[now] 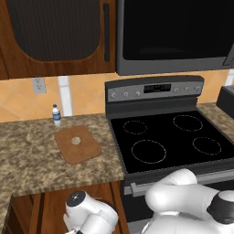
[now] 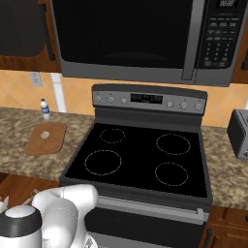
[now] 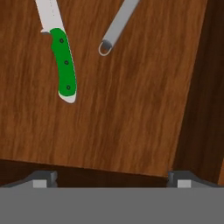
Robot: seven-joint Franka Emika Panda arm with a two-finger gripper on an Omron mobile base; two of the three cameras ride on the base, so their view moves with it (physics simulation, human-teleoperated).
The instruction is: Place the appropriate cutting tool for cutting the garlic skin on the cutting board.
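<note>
You have the green-handled knife [image 3: 64, 65] lying flat on a brown wooden surface [image 3: 131, 109], blade running off the top of the hand view. Just beside the knife lies the grey peeler [image 3: 116, 28], not touching it. Bare wood stretches from the knife's butt to the surface's near edge. The gripper [image 3: 111, 177] has its jaws spread wide, holding nothing. The cutting board [image 1: 77, 144] sits on the counter, carrying the garlic [image 1: 76, 140], a water bottle [image 1: 56, 114] behind it.

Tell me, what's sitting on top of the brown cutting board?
Only the garlic, a small pale lump, sits on the cutting board. Nothing covers the board's top; what lies beneath it cannot be seen.
</note>
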